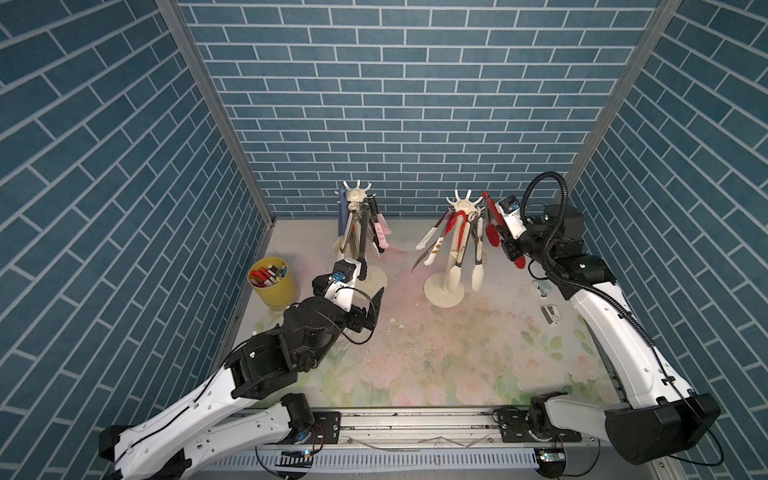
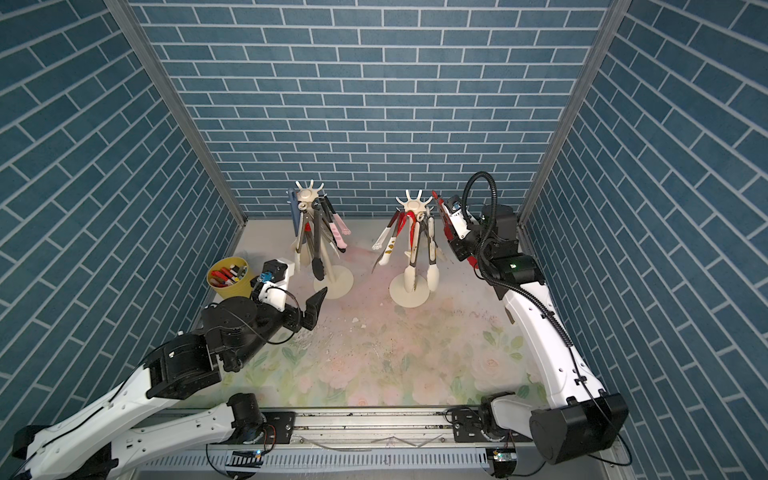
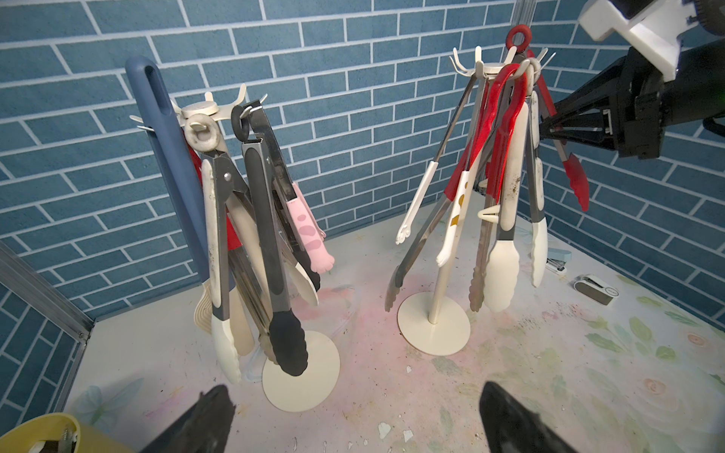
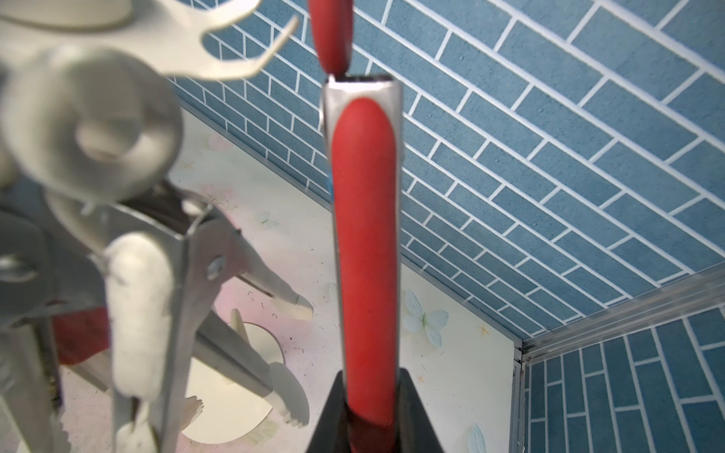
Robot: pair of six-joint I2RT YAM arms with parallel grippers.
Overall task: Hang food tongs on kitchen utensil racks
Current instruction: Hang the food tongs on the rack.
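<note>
Two cream kitchen utensil racks stand at the back of the table: the left rack [image 1: 357,193] [image 3: 201,110] and the right rack [image 1: 464,204] [image 3: 488,68]. Several food tongs hang from each. My right gripper [image 1: 497,216] [image 4: 370,376] is shut on the handle of red food tongs [image 1: 493,235] [image 4: 365,235] [image 3: 574,180]. It holds them upright beside the right rack's crown. Their red ring [image 3: 518,35] is level with the hooks and on none that I can see. My left gripper [image 1: 372,309] [image 3: 357,392] is open and empty, high in front of the left rack.
A yellow cup [image 1: 274,286] of markers stands at the left wall, just behind my left arm. Two small staplers [image 1: 542,289] [image 1: 550,313] lie by the right arm. Blue brick walls close the back and both sides.
</note>
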